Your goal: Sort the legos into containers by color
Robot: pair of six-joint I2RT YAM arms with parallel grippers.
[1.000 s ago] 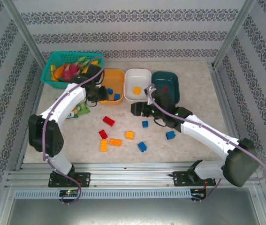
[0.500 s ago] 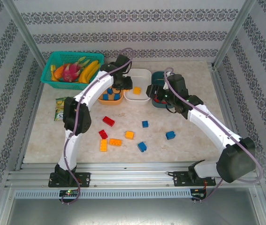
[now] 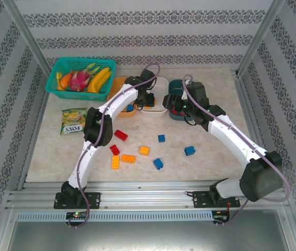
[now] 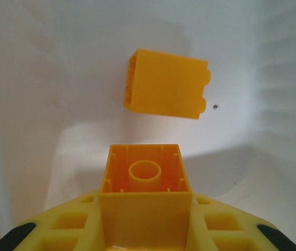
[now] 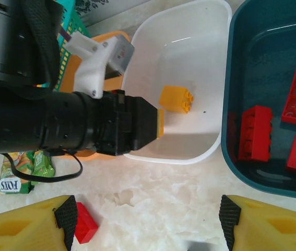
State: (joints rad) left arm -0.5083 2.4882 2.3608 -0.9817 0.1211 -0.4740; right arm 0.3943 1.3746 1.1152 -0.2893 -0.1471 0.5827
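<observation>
Across the table, left hand brought yellow lego over white tray.

On my left wrist feed I see a small orange-yellow studded plastic brick against the glossy white shallow plastic tray, and a second hollow-bottomed plastic brick in the same orange-yellow. The dark teal shallow plastic tray shows bright red studded bricks (three, all one shade). Loose blue bricks dot the beige marbled tabletop. The walls wear grey-and-white floral stripes.
</observation>
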